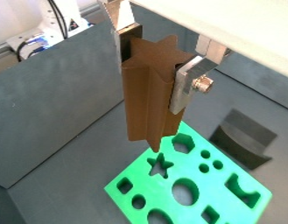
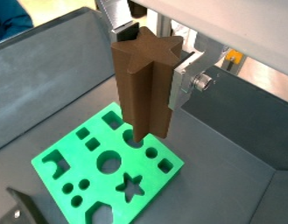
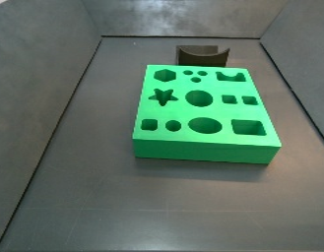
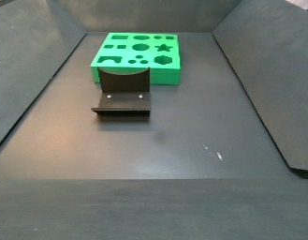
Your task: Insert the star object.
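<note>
My gripper (image 1: 156, 74) is shut on the star object (image 1: 146, 87), a tall dark-brown prism with a star-shaped end, held upright between the silver fingers (image 1: 185, 83). Both wrist views show it (image 2: 144, 83), hanging above the green block (image 1: 122, 186), which has several shaped holes. The star-shaped hole (image 1: 161, 164) lies just beside the prism's lower end and also appears in the other wrist view (image 2: 132, 184). The side views show the green block (image 3: 204, 150) (image 4: 138, 72) and its star hole (image 3: 162, 95) (image 4: 161, 47), but no gripper and no prism.
A dark block with a curved notch (image 3: 200, 52) (image 4: 121, 98) stands on the floor next to the green block. Grey walls (image 3: 72, 89) enclose the bin on its sides.
</note>
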### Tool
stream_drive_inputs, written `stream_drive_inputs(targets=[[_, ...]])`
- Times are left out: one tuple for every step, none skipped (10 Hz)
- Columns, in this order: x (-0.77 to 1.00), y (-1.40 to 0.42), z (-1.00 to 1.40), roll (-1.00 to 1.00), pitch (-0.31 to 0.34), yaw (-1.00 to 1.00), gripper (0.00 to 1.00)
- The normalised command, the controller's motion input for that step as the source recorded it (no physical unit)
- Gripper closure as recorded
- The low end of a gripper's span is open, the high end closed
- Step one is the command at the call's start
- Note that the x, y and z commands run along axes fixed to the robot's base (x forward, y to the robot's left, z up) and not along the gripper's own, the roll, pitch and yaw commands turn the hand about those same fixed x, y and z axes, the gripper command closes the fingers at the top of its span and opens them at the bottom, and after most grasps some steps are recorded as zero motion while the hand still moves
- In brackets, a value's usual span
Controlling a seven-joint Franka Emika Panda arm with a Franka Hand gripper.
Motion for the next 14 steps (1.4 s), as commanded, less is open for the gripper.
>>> stream_drive_inputs(targets=[[0.09,0.29,-0.82,0.18,-0.054,0.60,1.00],[0.15,0.25,-0.83,0.11,-0.053,0.59,1.00],[0.20,0.17,-0.91,0.06,-0.047,0.56,1.00],[0.27,0.17,-0.92,0.01,-0.034,0.54,1.00],[0.24,0.15,-0.92,0.01,-0.034,0.57,1.00],[0.34,0.13,-1.00,0.00,-0.016,0.48,1.00],[0.43,0.09,-1.00,0.00,0.000,0.39,1.00],[0.40,0.07,-1.00,0.00,0.000,0.37,1.00],[0.39,0.11,-1.00,0.00,-0.003,0.37,1.00],[0.19,0.05,-1.00,0.04,0.000,0.37,1.00],[0.00,0.00,-0.29,-0.06,-0.070,0.19,1.00],[-0.12,0.00,-0.23,0.00,-0.121,0.11,1.00],[-0.49,0.00,-0.52,0.33,-0.009,0.00,1.00],[-0.52,0.00,-0.52,0.33,0.000,0.00,1.00]])
